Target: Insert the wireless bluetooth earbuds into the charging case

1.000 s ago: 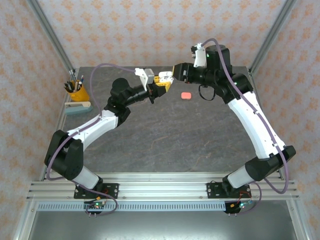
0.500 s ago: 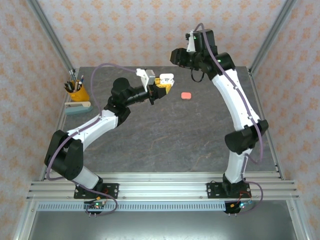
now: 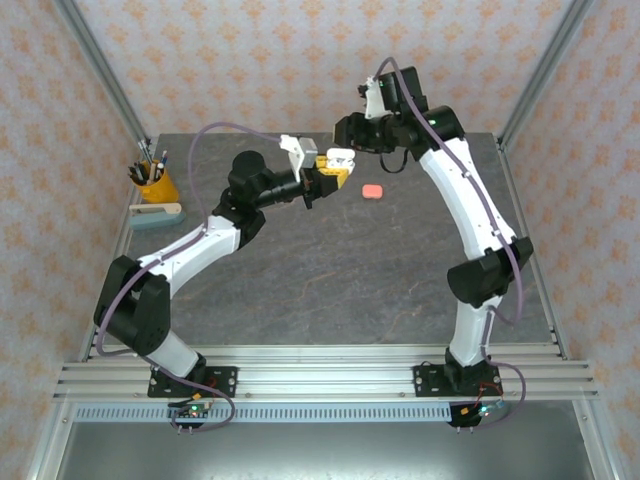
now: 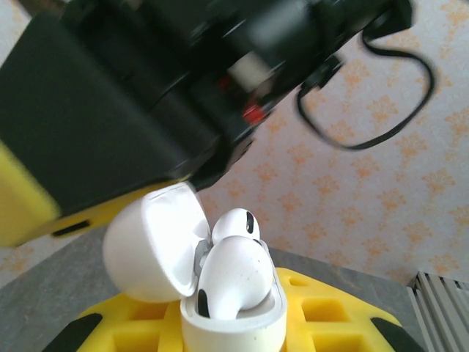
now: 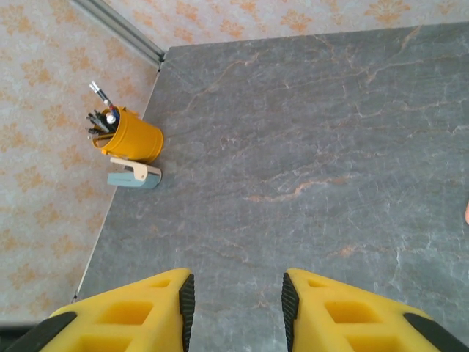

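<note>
Above the far surface (image 3: 330,270), my left jaws clamp the white case (image 4: 233,330) upright, lid swung open, so the two white earbuds (image 4: 233,273) resting inside stay put. My right jaws hover close by, parted and empty.

so the right hand (image 5: 236,297) has its yellow fingers (image 5: 124,317) spread apart over the grey bench (image 5: 315,147), and a yellow pen cup (image 5: 133,136) sits near the far left edge with a teal stapler-looking thing (image 5: 134,177) just beside it
</note>
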